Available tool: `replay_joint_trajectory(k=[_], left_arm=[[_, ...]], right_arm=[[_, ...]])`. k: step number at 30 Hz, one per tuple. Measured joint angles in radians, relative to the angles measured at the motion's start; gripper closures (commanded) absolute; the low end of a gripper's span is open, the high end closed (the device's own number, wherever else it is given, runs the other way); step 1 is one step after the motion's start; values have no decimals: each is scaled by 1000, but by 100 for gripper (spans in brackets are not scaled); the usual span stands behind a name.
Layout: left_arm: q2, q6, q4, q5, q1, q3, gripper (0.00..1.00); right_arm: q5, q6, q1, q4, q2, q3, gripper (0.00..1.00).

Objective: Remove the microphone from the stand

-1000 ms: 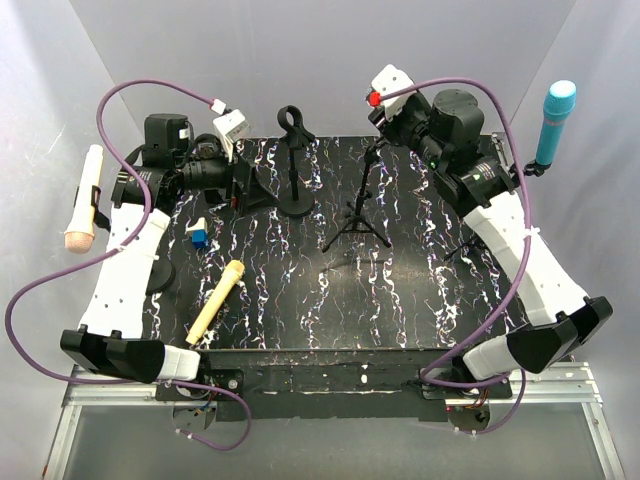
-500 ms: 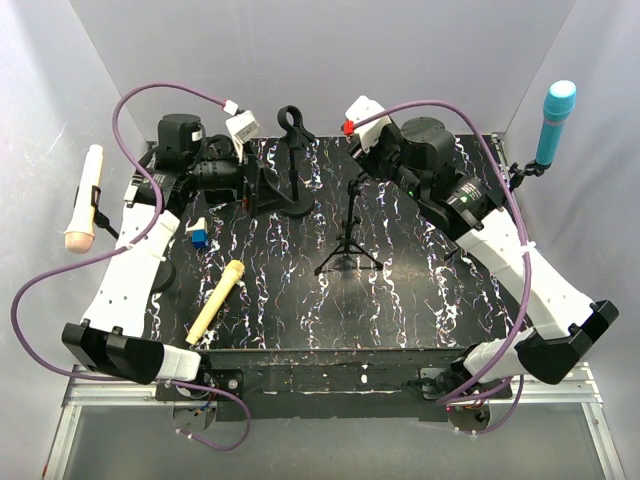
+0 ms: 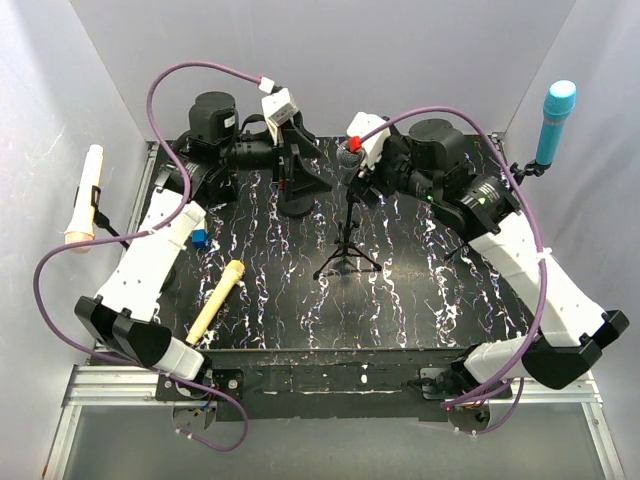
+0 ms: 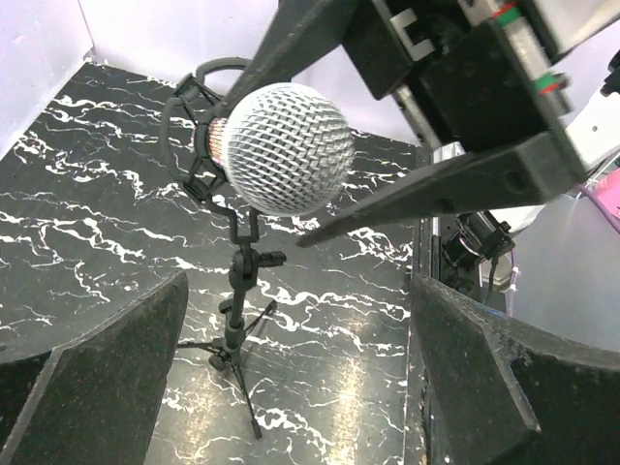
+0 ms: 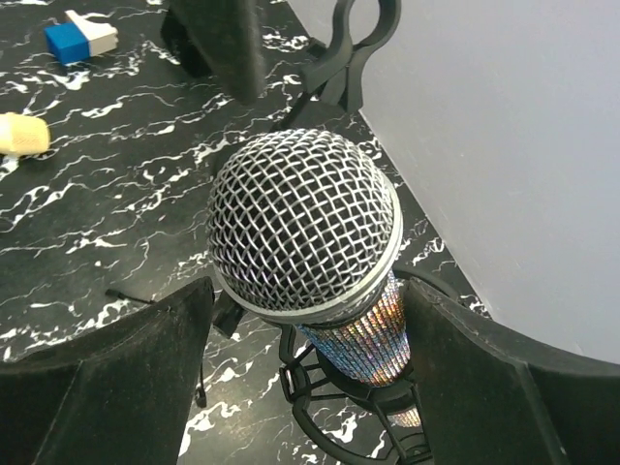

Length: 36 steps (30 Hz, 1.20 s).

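**Both arms swung in on the mic stand**

Compared with a second ago, the left arm has come across from the upper left of the overhead frame to the upper middle. The right arm has slid in from the upper right to meet it. The black tripod stand (image 3: pixel 345 255) also sits a touch further left on the black marbled counter (image 3: pixel 420 300).

The silver mesh-headed microphone with the glittery barrel (image 5: pixel 300 228) is clipped on top of that stand, upper middle of the overhead view. The right claw (image 5: pixel 308 286) straddles it, fingers spread wide either side of the head, holding nothing as far as I can see. The left claw (image 4: pixel 298 281) is spread all the way too and empty. It hovers just across from the microphone, next to the black round-base stand (image 3: pixel 298 205).

How I'd play the grab: drop the right claw down a bit so the pads land on the barrel rather than the round mesh, which would probably slip. The tripod looks light, so I'd have the left claw pinch the pole under the clip first. Then draw the microphone out along the clip's axis, not sideways, or the whole thing tips.
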Motion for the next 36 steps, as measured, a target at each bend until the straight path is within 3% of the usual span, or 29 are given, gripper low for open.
replay_joint_trajectory(k=[8,20,32,36], left_arm=[[74,0,61,-63,-60,23,2],[185,-27,148,-224,-177,95,2],[194,-46,237,-344,-192,138,2],[194,-35,286,-346,-201,134,10]], right_arm=[[-117,-24,-74,-80,-34,18,14],[-284,-50,-323,-41,-49,-53,13],[-413,-76,-337,62,-87,-105,14],[-432,-75,-337,88,-86,-105,14]])
